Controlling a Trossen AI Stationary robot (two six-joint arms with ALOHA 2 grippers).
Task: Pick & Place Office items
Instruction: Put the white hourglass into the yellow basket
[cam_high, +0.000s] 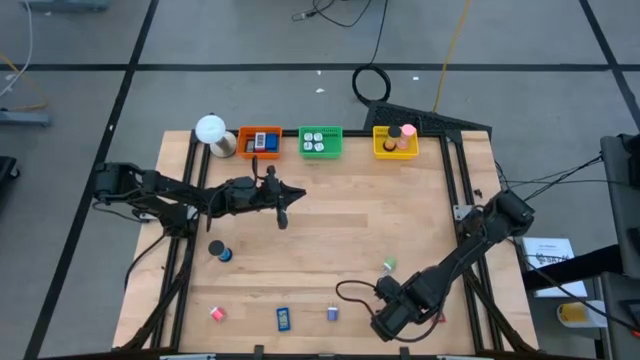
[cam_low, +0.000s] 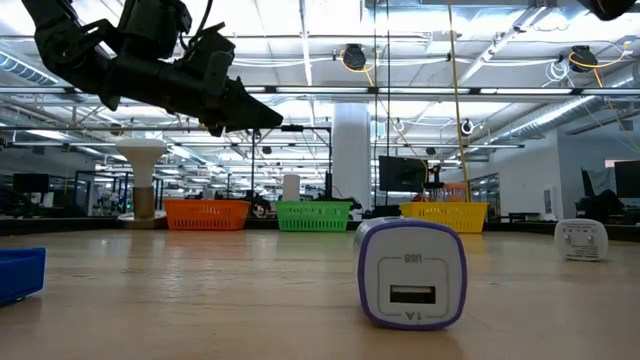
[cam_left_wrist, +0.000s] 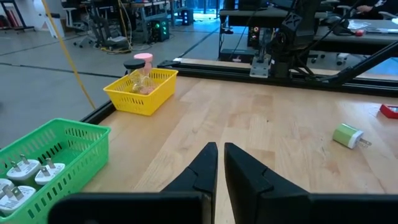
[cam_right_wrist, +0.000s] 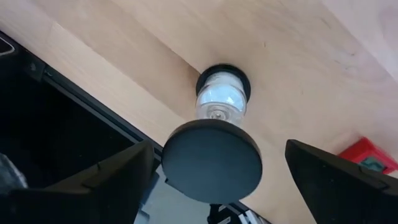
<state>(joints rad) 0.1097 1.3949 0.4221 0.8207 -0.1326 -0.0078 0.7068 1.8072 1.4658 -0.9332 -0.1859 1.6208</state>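
Along the tabletop's (cam_high: 330, 225) back edge, the orange tray (cam_high: 259, 141), green tray (cam_high: 320, 141) and yellow tray (cam_high: 395, 141) already hold items. Still loose toward the front: a black roll (cam_high: 218, 250), a pink piece (cam_high: 217, 314), a blue rectangle (cam_high: 283, 319), a purple charger (cam_high: 333, 313) and a green charger (cam_high: 388, 265). The left end effector (cam_high: 283, 210) hovers empty, fingers nearly together; the right end effector (cam_high: 385, 325) is spread wide at the front edge, holding nothing. Roughly half seems sorted.

trays: 3 (orange (cam_high: 259, 141), green (cam_high: 320, 141), yellow (cam_high: 394, 142)) | white plugs in green tray: 4 (cam_high: 318, 141) | ball lamp: 1 (cam_high: 211, 130) | loose pieces on counter (cam_high: 350, 230): 5 (black roll (cam_high: 217, 251), pink bit (cam_high: 217, 314), blue rectangle (cam_high: 284, 319), purple-white plug (cam_high: 333, 314), green plug (cam_high: 389, 265)) | arms: 2
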